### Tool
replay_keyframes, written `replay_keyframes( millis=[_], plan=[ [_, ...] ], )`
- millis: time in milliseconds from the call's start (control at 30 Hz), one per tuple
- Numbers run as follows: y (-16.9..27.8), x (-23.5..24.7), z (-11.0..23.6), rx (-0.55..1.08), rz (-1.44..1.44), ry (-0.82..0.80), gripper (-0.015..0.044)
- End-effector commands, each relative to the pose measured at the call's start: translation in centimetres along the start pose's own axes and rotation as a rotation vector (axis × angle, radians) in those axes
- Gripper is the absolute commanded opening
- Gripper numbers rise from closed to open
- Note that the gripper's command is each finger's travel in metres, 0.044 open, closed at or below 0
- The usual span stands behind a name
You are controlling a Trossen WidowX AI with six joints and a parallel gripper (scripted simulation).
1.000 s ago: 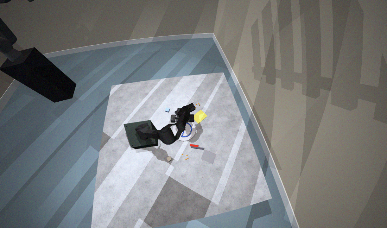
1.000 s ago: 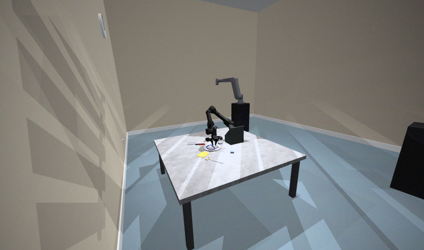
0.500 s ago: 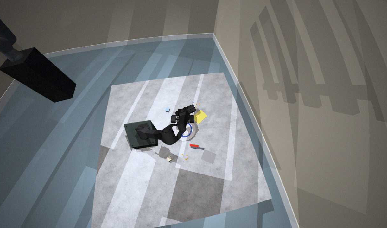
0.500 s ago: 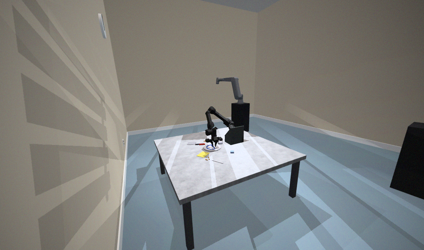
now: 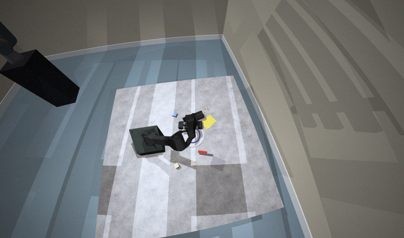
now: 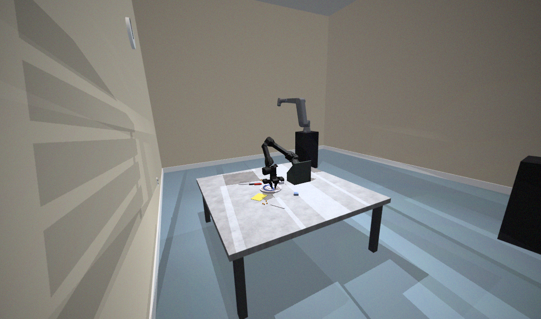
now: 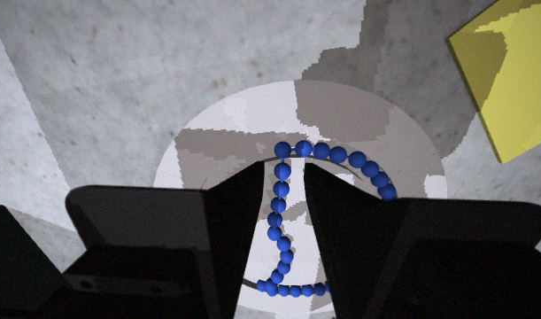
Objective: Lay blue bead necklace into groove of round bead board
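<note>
A grey mottled table (image 5: 227, 183) stands on a blue floor between beige walls. In the top view the dark arm reaches from its square base (image 5: 147, 140) out over the round bead board (image 5: 201, 141). A short arc of the blue bead necklace (image 5: 200, 134) shows past the wrist. A yellow pad (image 5: 209, 121) lies just beside the board and a red-handled tool (image 5: 202, 151) lies near it. In the exterior view the gripper (image 6: 275, 184) points straight down, low over the board (image 6: 270, 190), but too small to show whether it touches. The wrist view settles more. One run of beads follows the groove (image 7: 354, 174) along the board's right side, and another lies along the near edge. A third strand cuts straight across the middle of the board, between the fingers. The jaws stand narrowed but not clamped, with a gap on each side of the strand, so the gripper grasps nothing. To do this step well, it looks best to centre on one bead and close gently. The strand would then be lifted only slightly and carried left to the bare part of the groove, taking care not to drag the seated beads out.
</note>
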State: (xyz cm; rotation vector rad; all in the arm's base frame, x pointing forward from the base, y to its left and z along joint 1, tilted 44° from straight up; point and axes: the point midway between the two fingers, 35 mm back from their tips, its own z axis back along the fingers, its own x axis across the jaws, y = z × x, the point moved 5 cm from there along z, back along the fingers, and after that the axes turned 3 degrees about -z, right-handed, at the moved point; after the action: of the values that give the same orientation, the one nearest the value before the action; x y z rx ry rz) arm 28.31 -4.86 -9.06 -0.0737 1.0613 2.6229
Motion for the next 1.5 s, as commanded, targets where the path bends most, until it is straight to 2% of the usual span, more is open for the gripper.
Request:
replay_keyframes(
  millis=[0,67,1467],
  plan=[
    [0.0,0.0,0.0,0.0,-0.001,0.0,0.0041],
    [0.0,0.0,0.0,0.0,-0.001,0.0,0.0],
    [-0.9,1.4,0.6,0.006,0.007,-0.001,0.0]
  ],
)
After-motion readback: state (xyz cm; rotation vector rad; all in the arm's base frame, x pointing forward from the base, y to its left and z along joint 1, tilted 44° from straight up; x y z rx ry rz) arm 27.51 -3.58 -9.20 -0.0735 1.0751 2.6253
